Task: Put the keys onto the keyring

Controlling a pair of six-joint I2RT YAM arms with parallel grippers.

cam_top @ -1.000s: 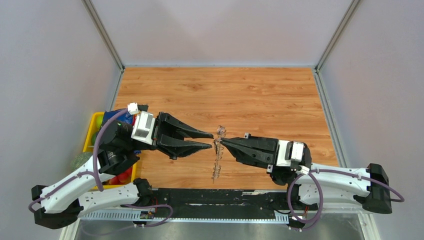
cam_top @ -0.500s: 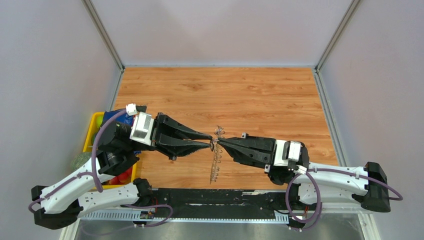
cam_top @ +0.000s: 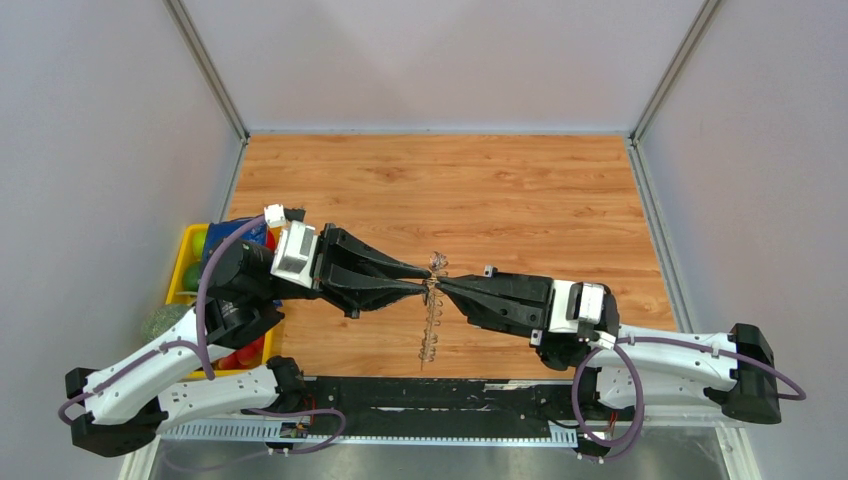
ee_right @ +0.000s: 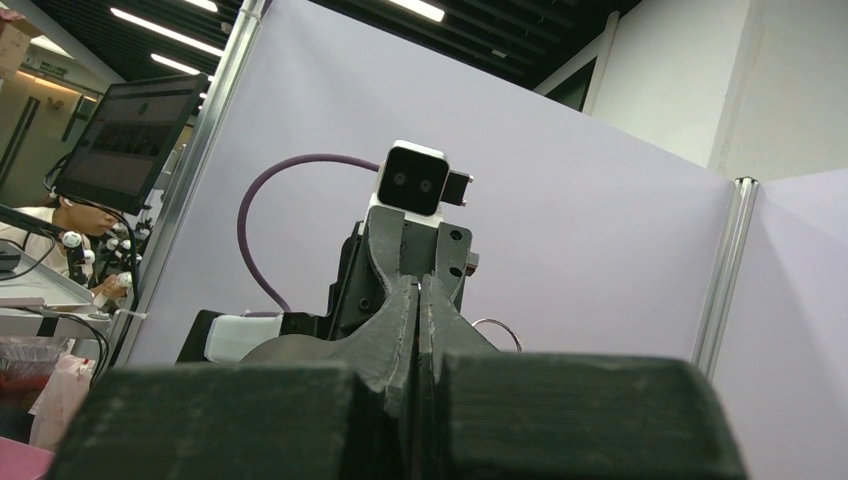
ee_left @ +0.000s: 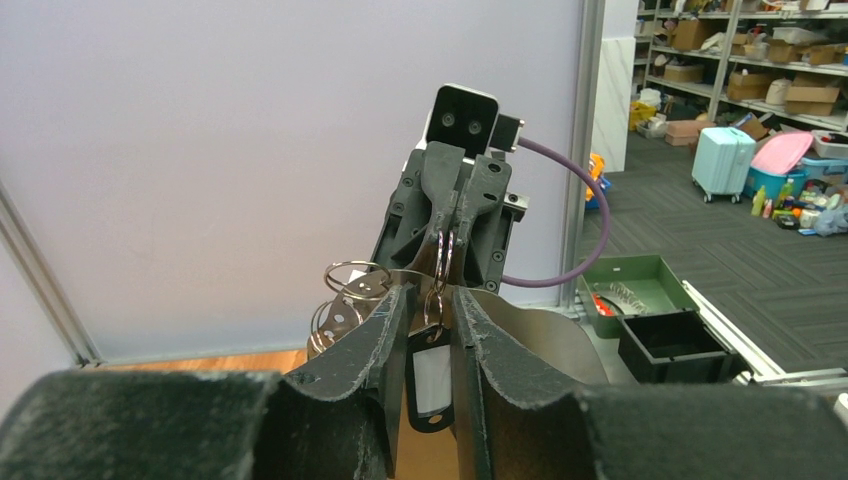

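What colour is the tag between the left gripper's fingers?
The tag is black with a pale centre; left wrist view.

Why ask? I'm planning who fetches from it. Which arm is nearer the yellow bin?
Left. The left arm has its wrist over the yellow bin, at its right edge; the right arm reaches in from the opposite side of the table, well clear of it.

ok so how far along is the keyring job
Done: the right hand is shut on the keyring, which hangs from its tips. In hand: the left hand has its fingers either side of a black tag dangling below that grip; a firm pinch isn't clear. Left: I can't tell whether that tag is threaded on.
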